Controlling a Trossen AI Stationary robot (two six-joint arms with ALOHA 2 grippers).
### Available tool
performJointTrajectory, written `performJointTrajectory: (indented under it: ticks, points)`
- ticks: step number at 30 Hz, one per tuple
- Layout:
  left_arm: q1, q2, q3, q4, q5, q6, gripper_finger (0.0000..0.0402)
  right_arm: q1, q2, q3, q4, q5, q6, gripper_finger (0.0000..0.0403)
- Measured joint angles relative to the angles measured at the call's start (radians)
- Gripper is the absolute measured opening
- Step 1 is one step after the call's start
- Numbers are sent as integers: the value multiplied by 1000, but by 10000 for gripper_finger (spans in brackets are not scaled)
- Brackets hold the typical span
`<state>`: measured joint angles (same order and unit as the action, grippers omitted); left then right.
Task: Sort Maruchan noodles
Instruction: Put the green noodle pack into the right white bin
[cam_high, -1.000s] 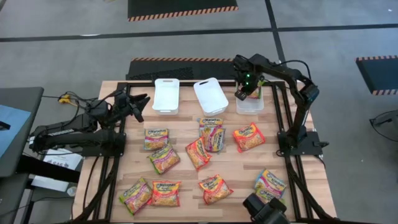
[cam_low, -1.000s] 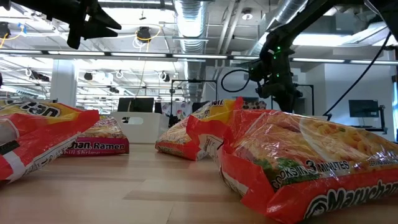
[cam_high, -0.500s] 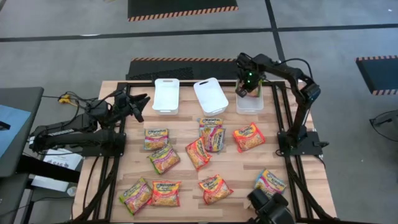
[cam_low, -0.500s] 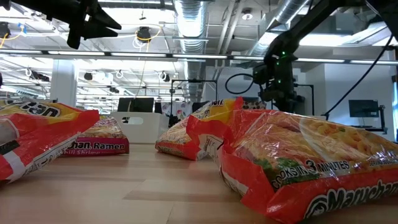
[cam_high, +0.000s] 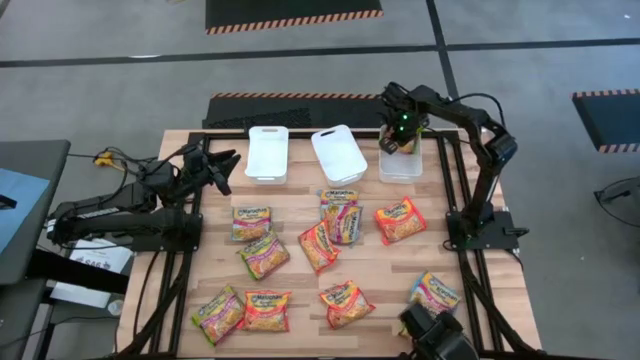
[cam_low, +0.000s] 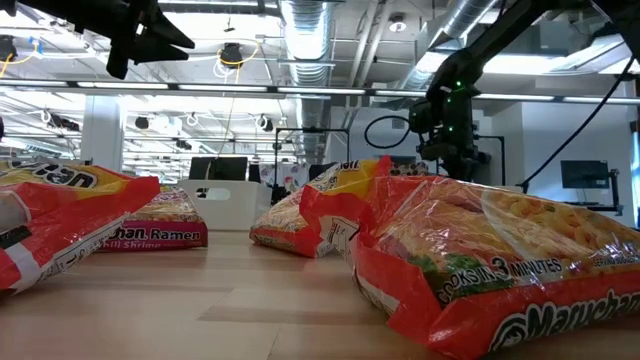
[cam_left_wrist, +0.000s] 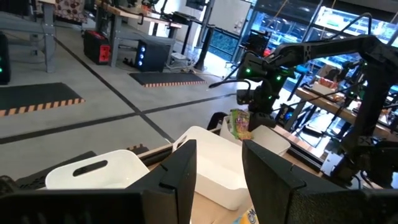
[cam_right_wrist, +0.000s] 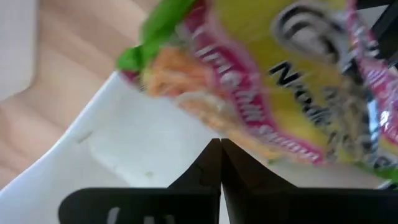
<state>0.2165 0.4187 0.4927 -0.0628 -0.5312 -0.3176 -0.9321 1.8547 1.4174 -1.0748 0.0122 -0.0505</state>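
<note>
1. Right beside our right gripper leans the green-and-pink packet, not held by the fingers, which are closed almost together; its long axis points down.
2. Around that packet sits the right-hand bin, so the relation that counts is containment: the packet is in the bin. The wrist view shows the bin's white wall right behind the packet. We cannot tell whether its lower edge touches the bin floor.
3. We judge that the next move is only to take the empty gripper away, leaving the packet in the bin.
4. Our right arm reaches from its base at the table's right edge up and over to the far row, wrist pointing down.
5. Further out, the other two bins stand empty beside it, and the remaining packets lie spread flat on the table.
6. Farthest off, our left gripper waits at the left edge with its fingers partly apart, holding nothing; the right arm is the one at work.
</note>
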Motion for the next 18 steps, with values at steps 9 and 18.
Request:
performJointTrajectory:
  ticks: [9, 18]
  points:
    - [0, 0, 0, 0, 0, 0, 114, 99, -1, 1, 42, -12, -1, 27]
    - [0, 0, 0, 0, 0, 0, 114, 87, 83, -1, 62, -9, 6, 27]
